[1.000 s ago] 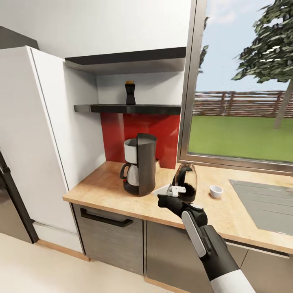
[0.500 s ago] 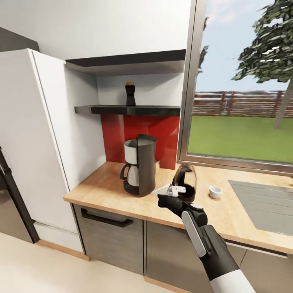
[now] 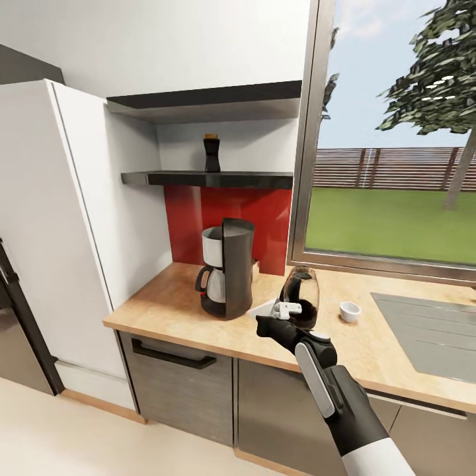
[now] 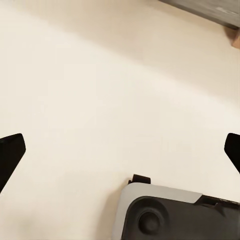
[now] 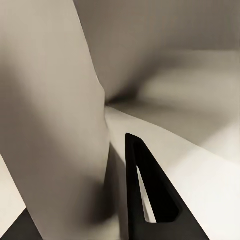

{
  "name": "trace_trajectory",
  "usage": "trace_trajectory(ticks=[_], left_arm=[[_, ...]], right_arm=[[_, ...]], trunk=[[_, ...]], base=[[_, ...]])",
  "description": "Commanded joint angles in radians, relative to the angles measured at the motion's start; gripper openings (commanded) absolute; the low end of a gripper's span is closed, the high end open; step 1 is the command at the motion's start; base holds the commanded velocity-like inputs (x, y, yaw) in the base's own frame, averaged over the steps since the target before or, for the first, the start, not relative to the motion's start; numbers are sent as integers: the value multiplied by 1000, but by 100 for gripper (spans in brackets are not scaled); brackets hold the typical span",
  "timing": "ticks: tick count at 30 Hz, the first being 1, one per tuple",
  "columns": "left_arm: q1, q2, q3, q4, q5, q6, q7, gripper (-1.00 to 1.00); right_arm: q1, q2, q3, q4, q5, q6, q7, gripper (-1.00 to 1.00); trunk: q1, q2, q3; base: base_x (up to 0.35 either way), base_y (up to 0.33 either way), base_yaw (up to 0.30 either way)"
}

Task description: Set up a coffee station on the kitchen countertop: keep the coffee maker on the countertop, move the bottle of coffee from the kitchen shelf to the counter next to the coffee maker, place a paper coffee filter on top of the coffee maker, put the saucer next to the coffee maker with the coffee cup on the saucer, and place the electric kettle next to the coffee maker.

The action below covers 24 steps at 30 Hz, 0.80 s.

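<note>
My right pincer [image 3: 281, 316] is clamping the paper coffee filter [image 3: 266, 307], blocking the electric kettle [image 3: 301, 297]; left pincer [image 4: 120, 150] is hanging apart.

Window [image 3: 390, 165] (tree [image 3: 439, 73] outside), sink [image 3: 430, 337].

White walls, a red backsplash [image 3: 264, 218], a tall white cabinet [image 3: 59, 231]; a big window [image 3: 396, 198] shows sunny lawn and fence.

A home kitchen, seemingly: wood countertop [image 3: 178, 301], coffee maker [image 3: 227, 268], sink [image 3: 433, 334], garden window [image 3: 390, 145].
</note>
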Motion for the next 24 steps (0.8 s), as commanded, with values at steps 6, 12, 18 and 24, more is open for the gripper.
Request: trace_trajectory(ticks=[6,12,18,24], left_arm=[[1,0,2,-1,-2,-2,-1,100],[1,0,3,-1,-1,-1,-2,100],[1,0,4,-1,1,0,2,100],[0,3,8,-4,2,6,6,100]], right_arm=[[0,0,0,-1,-1,4,0,-100],[0,0,0,-1,-1,4,0,-100],[0,0,0,-1,-1,5,-2,-100],[-2,0,-3,-89,2,99,-7,-100]], trunk=[[0,-1,0],[0,-1,0],[0,-1,0],[0,-1,0]], base=[[0,12,-11],[0,247,-186],[1,317,-5],[64,323,0]])
